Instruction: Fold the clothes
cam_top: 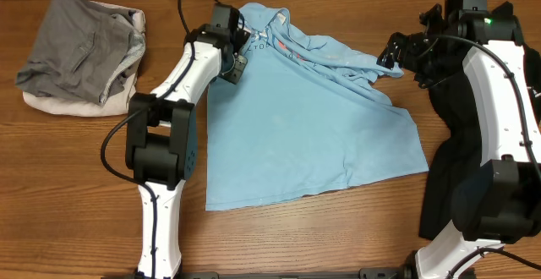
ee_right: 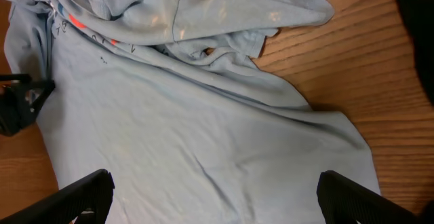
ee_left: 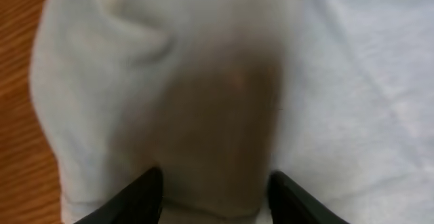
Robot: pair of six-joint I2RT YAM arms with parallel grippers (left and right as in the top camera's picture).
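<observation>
The light blue T-shirt (cam_top: pixel 313 135) lies spread on the wooden table, its top bunched and the dark lettering (cam_top: pixel 283 51) and red print partly showing. My left gripper (cam_top: pixel 235 66) sits low on the shirt's upper left corner. In the left wrist view its jaws (ee_left: pixel 217 200) stand partly apart on either side of a raised, shadowed hump of the T-shirt (ee_left: pixel 352 81). My right gripper (cam_top: pixel 390 57) hovers by the crumpled right sleeve. It is wide open (ee_right: pixel 213 197) above the T-shirt (ee_right: pixel 203 129) with nothing held.
A grey and cream pile (cam_top: pixel 80 51) lies at the back left. A black shirt (cam_top: pixel 452 186) lies under the right arm along the right edge and shows as a dark corner (ee_right: pixel 417 20) in the right wrist view. Bare wood (cam_top: pixel 279 237) runs along the front.
</observation>
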